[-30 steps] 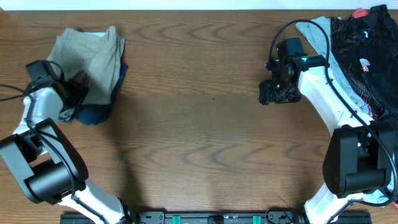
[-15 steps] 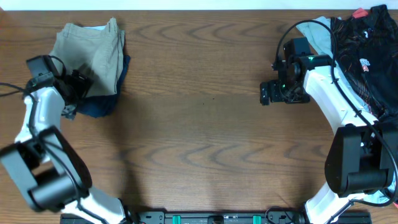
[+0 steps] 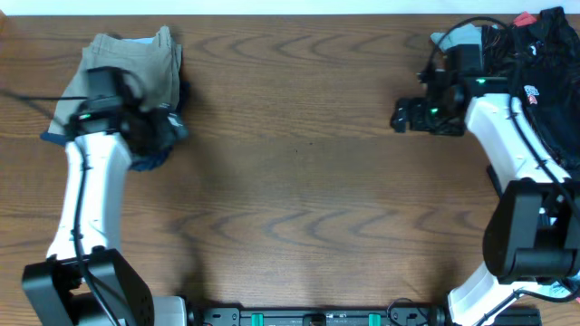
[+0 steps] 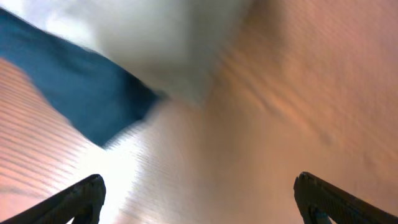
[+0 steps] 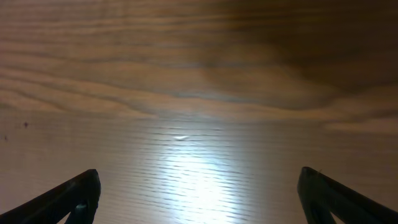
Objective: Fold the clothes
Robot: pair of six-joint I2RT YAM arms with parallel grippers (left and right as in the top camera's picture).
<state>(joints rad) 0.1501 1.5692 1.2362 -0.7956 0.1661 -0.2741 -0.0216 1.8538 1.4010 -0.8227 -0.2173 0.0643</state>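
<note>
The khaki-beige shorts (image 3: pixel 131 62) lie folded in a compact stack at the table's far left, on top of a dark blue garment (image 3: pixel 145 158). My left gripper (image 3: pixel 154 131) hovers open and empty at the stack's near right edge. The blurred left wrist view shows pale cloth (image 4: pixel 155 37) and blue cloth (image 4: pixel 81 93) beyond the open fingers (image 4: pixel 202 199), with bare wood between them. My right gripper (image 3: pixel 408 116) is open and empty over bare wood at the far right. Its wrist view shows only wood between its fingers (image 5: pixel 199 193).
A heap of dark and pale clothes (image 3: pixel 535 63) lies at the table's far right corner, behind the right arm. The wooden table (image 3: pixel 299 181) spans the middle. A black rail (image 3: pixel 308 317) runs along the near edge.
My left arm has swung from the left side of the stack across to its near right edge. My right gripper has moved slightly right and farther back. The stack has barely shifted.
</note>
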